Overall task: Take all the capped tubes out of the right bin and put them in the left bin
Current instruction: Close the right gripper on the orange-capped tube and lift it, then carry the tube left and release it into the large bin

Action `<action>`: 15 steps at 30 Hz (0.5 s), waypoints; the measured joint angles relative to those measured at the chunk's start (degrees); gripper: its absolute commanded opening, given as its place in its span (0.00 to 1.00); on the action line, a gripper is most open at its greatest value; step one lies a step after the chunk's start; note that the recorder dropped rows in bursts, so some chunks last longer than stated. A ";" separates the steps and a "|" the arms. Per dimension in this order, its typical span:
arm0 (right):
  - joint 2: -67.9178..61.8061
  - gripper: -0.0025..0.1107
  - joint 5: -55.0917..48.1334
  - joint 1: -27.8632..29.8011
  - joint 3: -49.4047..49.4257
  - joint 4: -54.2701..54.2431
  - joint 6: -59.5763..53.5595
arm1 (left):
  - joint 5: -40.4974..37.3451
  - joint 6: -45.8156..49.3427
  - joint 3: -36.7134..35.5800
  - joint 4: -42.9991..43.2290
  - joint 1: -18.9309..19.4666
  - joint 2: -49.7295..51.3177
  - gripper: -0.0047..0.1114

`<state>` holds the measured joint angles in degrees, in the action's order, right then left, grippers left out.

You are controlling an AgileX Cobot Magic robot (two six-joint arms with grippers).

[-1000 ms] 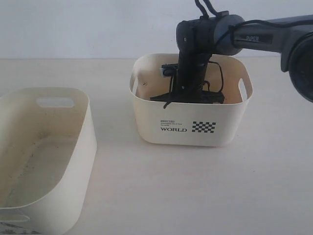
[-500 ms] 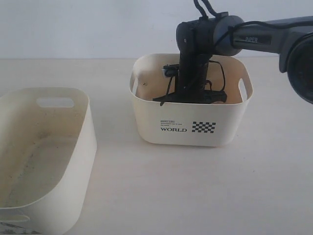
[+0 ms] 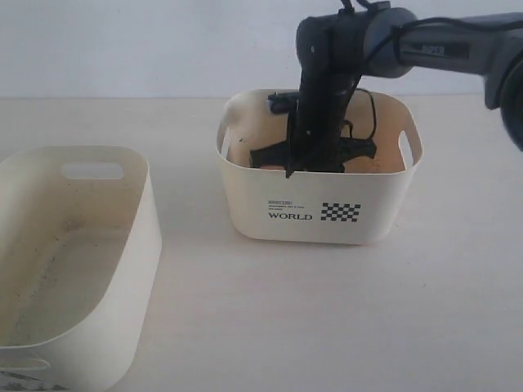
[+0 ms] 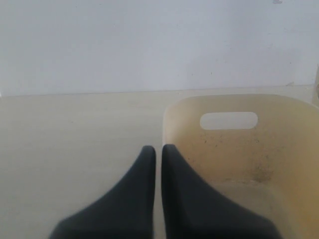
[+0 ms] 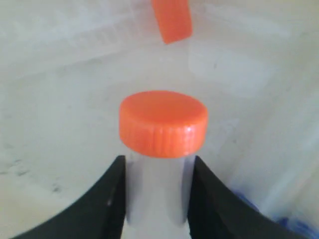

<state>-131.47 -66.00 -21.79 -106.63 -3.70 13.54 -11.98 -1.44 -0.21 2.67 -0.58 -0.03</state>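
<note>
1. Grip, right claw: pinching a tube by its clear body just under the orange cap. One finger sits on each side, and the cap stands clear above the fingertips.
2. Tube position: upright in the grip, inside the right bin, with the bin's pale inner wall behind it. Cannot tell whether its base touches the bin floor.
3. Second tube: only its orange cap shows, beyond the gripped one and in the same bin. The rest is cut by the frame.
4. Blue smear low by the bin wall is too blurred to identify.
5. Exterior view: right arm reaches straight down into the right bin. The front wall hides the claw and the tubes.
6. Right bin stands on the table near its back edge, right of middle, with "WORLD" and a checkered patch on the front wall.
7. Left bin sits toward the table's near left corner, well apart from the right bin. It is scuffed inside and partly cut by the frame.
8. Left claw: fingers pressed together with nothing between them, over bare table just beside the left bin's slotted end wall.
</note>
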 measured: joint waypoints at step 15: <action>18.39 0.02 0.20 0.00 0.00 -0.07 -5.67 | 0.00 0.00 0.00 0.00 0.00 0.00 0.08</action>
<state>-113.07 -65.80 -21.79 -106.63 -3.77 7.86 -11.98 -1.44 -0.21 2.67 -0.58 -0.03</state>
